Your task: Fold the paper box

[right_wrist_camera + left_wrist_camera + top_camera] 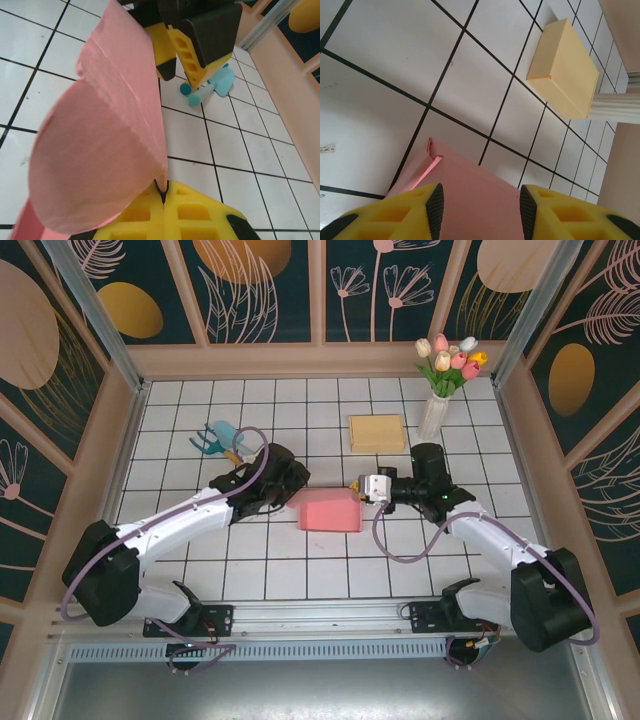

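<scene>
Two hands (285,490) (362,487), one pink paper box (330,510), one yellow box (377,432)

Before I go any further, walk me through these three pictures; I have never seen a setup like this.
These are two robot arms bolted at the near edge of a white tiled table, each ending in a two-finger gripper with yellow fingers. The wide picture comes from a fixed camera above and behind the arms. The other two come from small cameras on the wrists, looking past their own fingers.

On the table lie a pink paper box, partly folded, a finished yellow box, a vase of tulips and teal toy garden tools.

The right gripper is shut, pinching the edge of a rounded pink flap. The left gripper has its fingers spread on either side of the pink box; whether they press it cannot be told.
</scene>
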You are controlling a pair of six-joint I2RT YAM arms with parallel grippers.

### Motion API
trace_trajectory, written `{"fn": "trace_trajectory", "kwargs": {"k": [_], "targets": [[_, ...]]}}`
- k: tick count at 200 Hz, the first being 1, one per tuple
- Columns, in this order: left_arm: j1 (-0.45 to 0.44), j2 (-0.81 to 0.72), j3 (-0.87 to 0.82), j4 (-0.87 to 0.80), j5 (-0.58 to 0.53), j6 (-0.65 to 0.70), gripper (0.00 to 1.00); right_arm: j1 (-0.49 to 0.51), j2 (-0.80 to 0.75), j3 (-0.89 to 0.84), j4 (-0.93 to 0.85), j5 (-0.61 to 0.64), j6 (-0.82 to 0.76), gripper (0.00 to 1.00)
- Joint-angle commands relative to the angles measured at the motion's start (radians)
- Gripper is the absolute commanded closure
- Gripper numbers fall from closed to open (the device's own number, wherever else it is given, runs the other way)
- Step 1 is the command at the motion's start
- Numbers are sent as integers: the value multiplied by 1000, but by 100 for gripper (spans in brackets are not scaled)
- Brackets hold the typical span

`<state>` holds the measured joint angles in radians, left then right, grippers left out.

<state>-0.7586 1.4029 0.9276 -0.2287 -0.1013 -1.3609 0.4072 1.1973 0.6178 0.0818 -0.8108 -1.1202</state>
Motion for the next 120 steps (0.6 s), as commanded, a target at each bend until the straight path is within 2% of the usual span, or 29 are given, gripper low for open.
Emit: {"fn": "trace_trajectory", "kwargs": {"k": [1, 49, 72, 120], "targets": [[-31, 24, 33, 104, 67, -55, 55, 34, 29, -3, 9, 10, -8, 100], [-47, 51, 27, 131, 74, -77, 56, 52, 60, 8, -22, 59, -19, 100], [-48, 54, 18, 118, 34, -68, 60, 75, 84, 26, -88, 111, -59, 100], [-50, 61, -91, 127, -83, -103, 70, 117, 113, 95, -273, 220, -95, 86]]}}
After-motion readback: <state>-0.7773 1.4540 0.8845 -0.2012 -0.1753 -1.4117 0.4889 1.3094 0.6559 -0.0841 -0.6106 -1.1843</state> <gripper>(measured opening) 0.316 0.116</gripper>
